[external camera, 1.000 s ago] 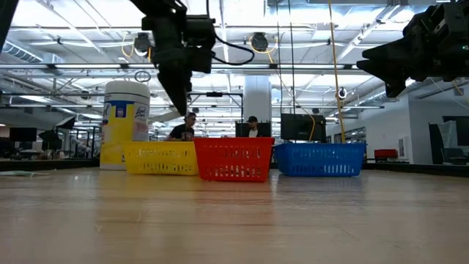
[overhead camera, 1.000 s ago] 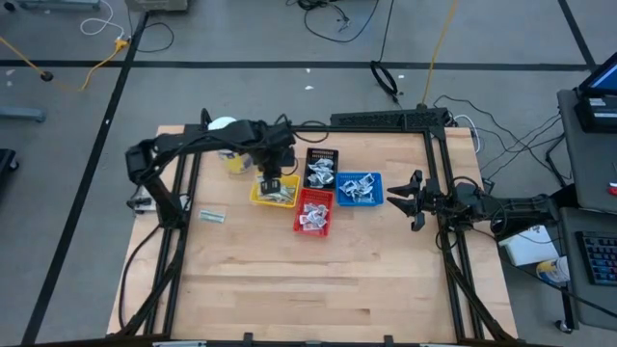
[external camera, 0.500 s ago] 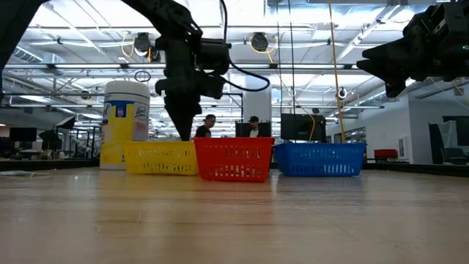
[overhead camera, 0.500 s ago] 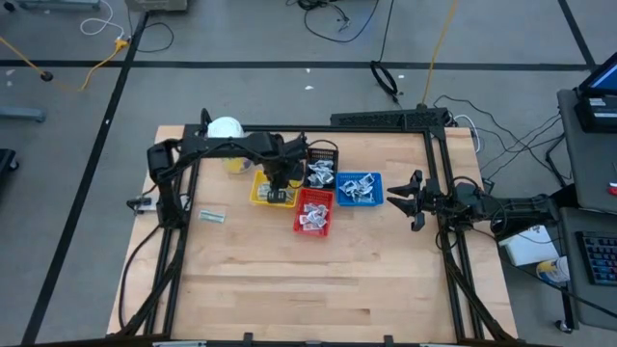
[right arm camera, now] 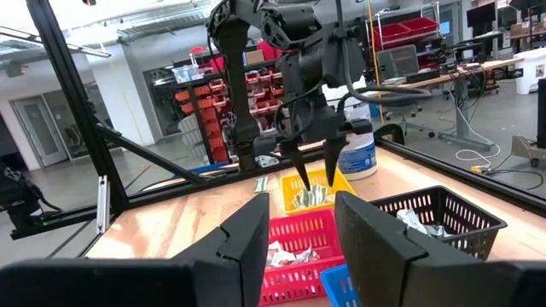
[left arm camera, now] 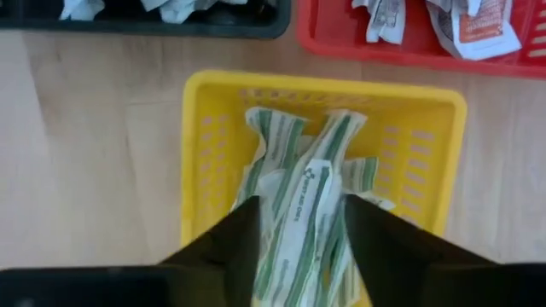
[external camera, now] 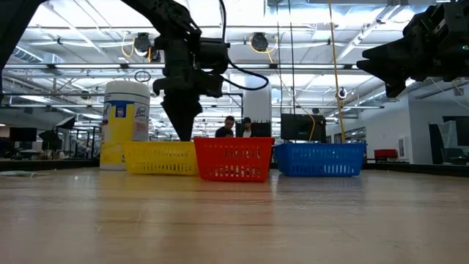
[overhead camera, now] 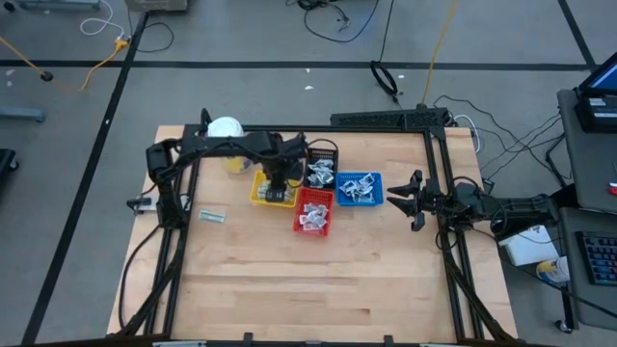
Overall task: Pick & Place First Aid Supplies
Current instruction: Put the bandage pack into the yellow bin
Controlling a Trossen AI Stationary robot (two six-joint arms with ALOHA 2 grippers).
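the left jaws [left arm camera: 294,234] stand parted, pointing straight down over the yellow tray [overhead camera: 273,191], with nothing clamped between them; from the wrist you look past the two dark fingers [left arm camera: 230,243] onto a heap of green-striped wrappers [left arm camera: 300,205] lying loose in that tray. from table height the left jaws hang just above the tray's rim, near the end next to the red tray [external camera: 233,158]. the right jaws [overhead camera: 401,200] are parted too and grasp nothing; that arm waits well off to the right side of the surface [overhead camera: 289,280], raised clear of it and pointing toward the trays.

the first aid supplies sit sorted in four small trays grouped at the far middle of the surface. the yellow tray holds the long green-striped wrappers. the red tray, just beside it and a little nearer the front edge, holds white slips with red marks [overhead camera: 312,216]. the blue tray [overhead camera: 359,188] to its right holds a tangle of white packets with dark print, and the black tray [overhead camera: 322,166] behind the red one holds more white packets. one more pale wrapper [overhead camera: 212,216] lies alone on the bare wood, well to the left of the trays.

a white jar with a yellow label [external camera: 126,123] stands behind the yellow tray. across the room beyond the surface two people [external camera: 236,127] sit at a desk.
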